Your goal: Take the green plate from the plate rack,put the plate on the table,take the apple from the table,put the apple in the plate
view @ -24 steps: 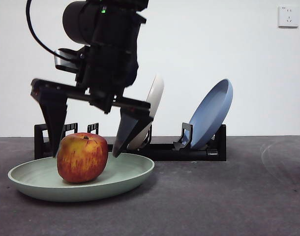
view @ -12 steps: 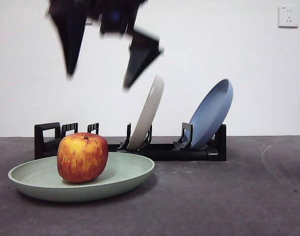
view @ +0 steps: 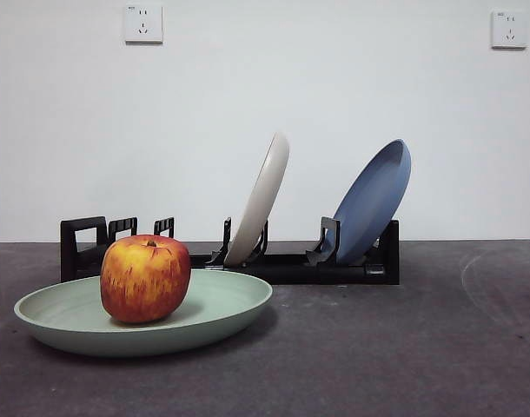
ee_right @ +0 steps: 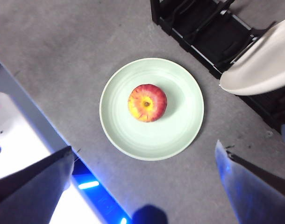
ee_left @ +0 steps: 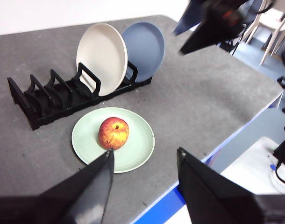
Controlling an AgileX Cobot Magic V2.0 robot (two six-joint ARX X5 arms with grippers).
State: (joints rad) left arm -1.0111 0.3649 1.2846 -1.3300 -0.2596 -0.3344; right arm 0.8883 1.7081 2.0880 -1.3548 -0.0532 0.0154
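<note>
Apple [view: 145, 278] resting in the green plate [view: 221, 304], near its centre in the front view, plate flat on the table [view: 404, 347] just in front of the rack [view: 282, 265]. Cream plate [view: 261, 201] and blue plate [view: 374, 201] leaning in the rack's right-hand slots, left slots bare. Left gripper [ee_left: 142, 161] raised high over the table's near edge, jaws spread, holding nothing. Right gripper [ee_right: 145, 161] high above the plate, jaws wide apart, likewise empty. Two wall sockets [view: 143, 23] behind.
</note>
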